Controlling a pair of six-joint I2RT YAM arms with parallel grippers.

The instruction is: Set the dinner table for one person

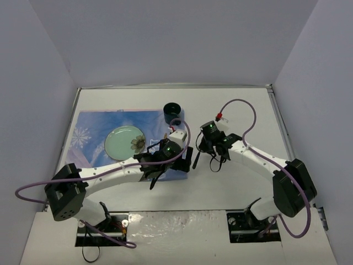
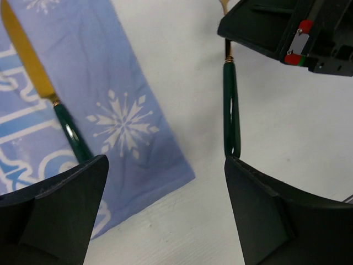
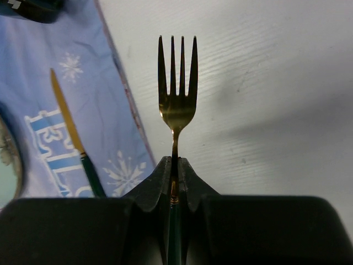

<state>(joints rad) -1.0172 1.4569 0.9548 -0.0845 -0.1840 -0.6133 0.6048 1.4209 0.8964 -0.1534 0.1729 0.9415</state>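
My right gripper is shut on the neck of a gold fork. The fork's green handle is over the white dinner table, just right of the blue snowflake placemat. My left gripper is open and empty above the placemat's near right corner, beside the fork's handle end. A gold knife with a green handle lies on the placemat. A pale green plate sits on the placemat.
A dark green cup stands at the placemat's far right corner. The right gripper's body hangs close above the left gripper's view. Grey walls enclose the table on three sides.
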